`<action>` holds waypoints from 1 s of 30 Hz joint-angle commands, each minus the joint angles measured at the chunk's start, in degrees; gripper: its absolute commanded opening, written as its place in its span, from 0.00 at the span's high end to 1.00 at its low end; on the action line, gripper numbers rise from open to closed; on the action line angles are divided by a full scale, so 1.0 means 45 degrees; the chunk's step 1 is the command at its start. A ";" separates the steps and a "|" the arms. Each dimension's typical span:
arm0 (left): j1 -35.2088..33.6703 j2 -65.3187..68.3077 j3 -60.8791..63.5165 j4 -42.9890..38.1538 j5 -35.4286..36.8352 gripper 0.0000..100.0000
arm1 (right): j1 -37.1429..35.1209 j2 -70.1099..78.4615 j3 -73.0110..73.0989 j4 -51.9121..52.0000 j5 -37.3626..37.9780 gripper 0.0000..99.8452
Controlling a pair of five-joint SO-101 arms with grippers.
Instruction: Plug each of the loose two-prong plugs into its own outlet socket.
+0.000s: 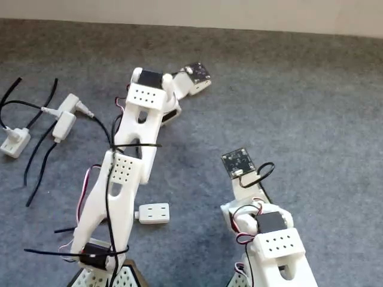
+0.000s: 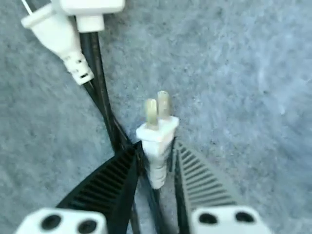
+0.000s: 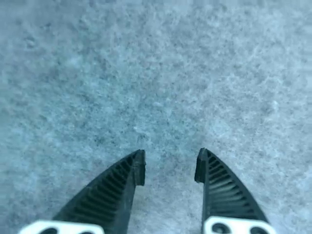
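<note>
My left gripper (image 2: 156, 148) is shut on a white two-prong plug (image 2: 157, 136). Its two metal prongs point away from the fingers and its black cord runs back between them. Just beyond lie another white plug (image 2: 57, 30) and a white block (image 2: 90, 7), both on black cords. From above, those white pieces (image 1: 66, 116) lie at the far end of the left arm (image 1: 143, 113). A white outlet block (image 1: 154, 213) sits on the carpet near the left arm's base. My right gripper (image 3: 168, 168) is open over bare grey carpet, holding nothing.
Another white plug piece (image 1: 14, 143) and loose black cords (image 1: 36, 161) trail over the far left of the grey carpet (image 1: 311, 107). The right arm (image 1: 269, 233) stands at the lower right with open carpet beyond it.
</note>
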 commanded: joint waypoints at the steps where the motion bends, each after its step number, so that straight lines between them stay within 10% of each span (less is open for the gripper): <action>1: 0.0186 0.0186 -0.1338 0.0352 -0.0078 0.97 | -0.0186 -0.0107 0.0088 -0.0147 0.0137 0.83; 9: 0.0694 -0.1162 -0.0049 0.0469 0.0000 0.98 | -0.0068 -0.0107 0.0147 -0.0147 0.0098 0.83; 30: 0.6926 -1.4017 1.5697 -0.0449 -0.0078 0.98 | 0.3136 -0.0186 -0.0928 0.1280 0.0156 0.83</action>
